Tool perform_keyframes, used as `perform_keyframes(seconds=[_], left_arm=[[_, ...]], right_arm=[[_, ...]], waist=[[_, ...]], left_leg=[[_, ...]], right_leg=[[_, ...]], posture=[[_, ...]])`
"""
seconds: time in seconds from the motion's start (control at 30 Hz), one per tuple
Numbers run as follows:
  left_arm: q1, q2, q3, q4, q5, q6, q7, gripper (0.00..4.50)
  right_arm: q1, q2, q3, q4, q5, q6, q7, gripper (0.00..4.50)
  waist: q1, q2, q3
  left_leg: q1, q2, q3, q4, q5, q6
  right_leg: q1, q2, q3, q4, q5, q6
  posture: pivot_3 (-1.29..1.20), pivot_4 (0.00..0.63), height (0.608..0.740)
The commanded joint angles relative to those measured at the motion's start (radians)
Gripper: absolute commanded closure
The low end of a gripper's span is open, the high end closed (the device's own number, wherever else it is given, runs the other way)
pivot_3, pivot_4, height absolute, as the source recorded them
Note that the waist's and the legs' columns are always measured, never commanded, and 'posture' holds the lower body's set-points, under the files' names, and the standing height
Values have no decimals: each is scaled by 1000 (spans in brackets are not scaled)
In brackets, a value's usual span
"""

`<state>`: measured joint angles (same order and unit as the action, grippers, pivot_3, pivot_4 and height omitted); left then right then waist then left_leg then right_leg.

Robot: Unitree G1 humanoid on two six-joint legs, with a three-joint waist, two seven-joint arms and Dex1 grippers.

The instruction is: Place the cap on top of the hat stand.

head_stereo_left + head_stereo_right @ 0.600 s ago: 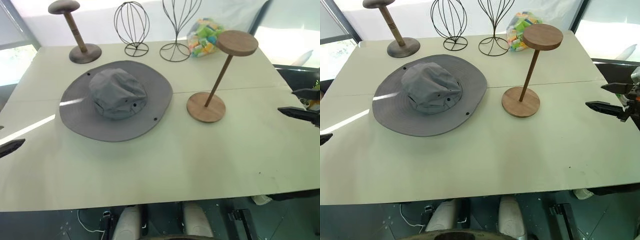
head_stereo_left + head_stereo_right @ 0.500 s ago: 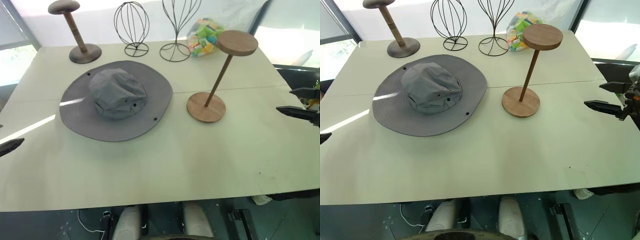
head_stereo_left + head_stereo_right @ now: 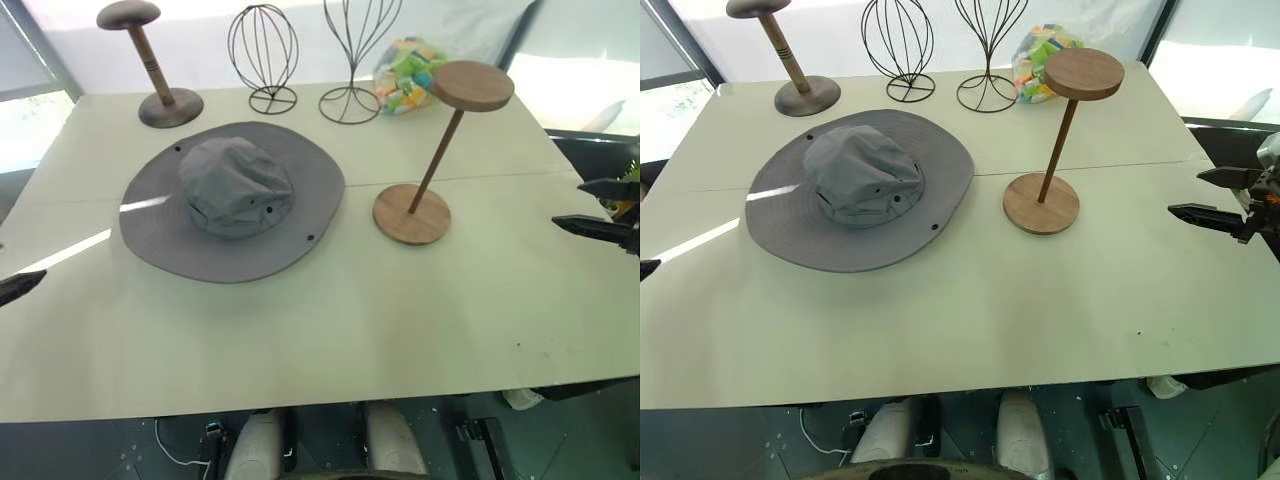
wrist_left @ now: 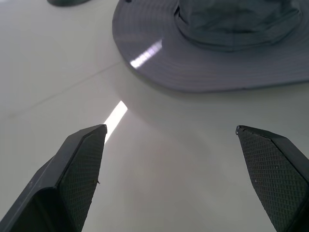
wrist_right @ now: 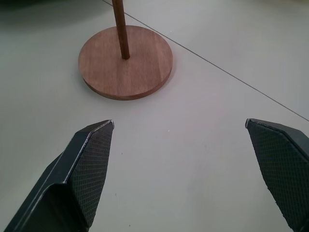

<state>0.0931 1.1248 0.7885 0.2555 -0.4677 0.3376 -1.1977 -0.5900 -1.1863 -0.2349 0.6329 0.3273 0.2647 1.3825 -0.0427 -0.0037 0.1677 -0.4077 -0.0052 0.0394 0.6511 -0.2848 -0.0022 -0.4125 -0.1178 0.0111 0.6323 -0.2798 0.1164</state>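
Waiting untouched: large grey fabric wide-brimmed cap (image 3: 232, 200) lies flat on the pale matte desk (image 3: 330, 320), left of the light wooden hat stand (image 3: 440, 150) with upright rod.
Left end effector (image 4: 169, 137) and right end effector (image 5: 179, 129) both spread wide, empty, at the desk's sides. Risks: floppy brim folding in a one-sided pinch; slim stand tipping if nudged; soft crown sliding off the flat disc.

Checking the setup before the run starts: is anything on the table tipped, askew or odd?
Nothing is tipped or spilled. The cap lies flat, crown up, on the table. The hat stand sits level on its base; its rod is upright and only looks slanted from this angle. A bag of colourful pieces sits behind it.
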Motion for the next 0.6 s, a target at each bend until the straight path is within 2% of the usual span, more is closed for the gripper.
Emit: perform_keyframes(seconds=[0.03, 0.17, 0.3, 0.5, 0.6], left_arm=[[-52, 22, -42, -119, -20, -45, -25, 22], [-79, 38, -157, -254, 35, -144, -68, 22], [-94, 73, -306, -307, 153, -350, -128, 22], [-211, 53, -531, -208, 351, -654, -92, 22], [-348, -35, -657, -97, 478, -791, 23, 22]], right_arm=[[7, -24, -29, -89, 23, -2, 24, 0], [137, -48, -92, -308, 90, 78, 65, 0], [318, -46, -207, -580, 174, 203, 76, 0], [505, -3, -347, -887, 263, 348, 32, 0], [549, 20, -404, -1001, 322, 421, -12, 0]], waist=[[1, 0, 0], [2, 0, 0], [5, 0, 0], [7, 0, 0], [15, 0, 0]], left_leg=[[0, 0, 0, 0, 0, 0], [0, 0, 0, 1, 0, 0], [0, 0, 0, 0, 0, 0], [2, 2, 0, 5, 0, 1], [1, 4, -1, 12, 0, 1]], right_leg=[[1, 0, 0, 0, 0, 0], [1, 0, 0, 0, 1, 2], [1, 2, -1, 0, 1, 3], [5, 8, -1, 1, 3, 5], [8, 11, -1, 1, 5, 6]], posture=[[0, 150, 739], [0, 150, 739], [0, 150, 739], [0, 150, 739], [0, 150, 739]])
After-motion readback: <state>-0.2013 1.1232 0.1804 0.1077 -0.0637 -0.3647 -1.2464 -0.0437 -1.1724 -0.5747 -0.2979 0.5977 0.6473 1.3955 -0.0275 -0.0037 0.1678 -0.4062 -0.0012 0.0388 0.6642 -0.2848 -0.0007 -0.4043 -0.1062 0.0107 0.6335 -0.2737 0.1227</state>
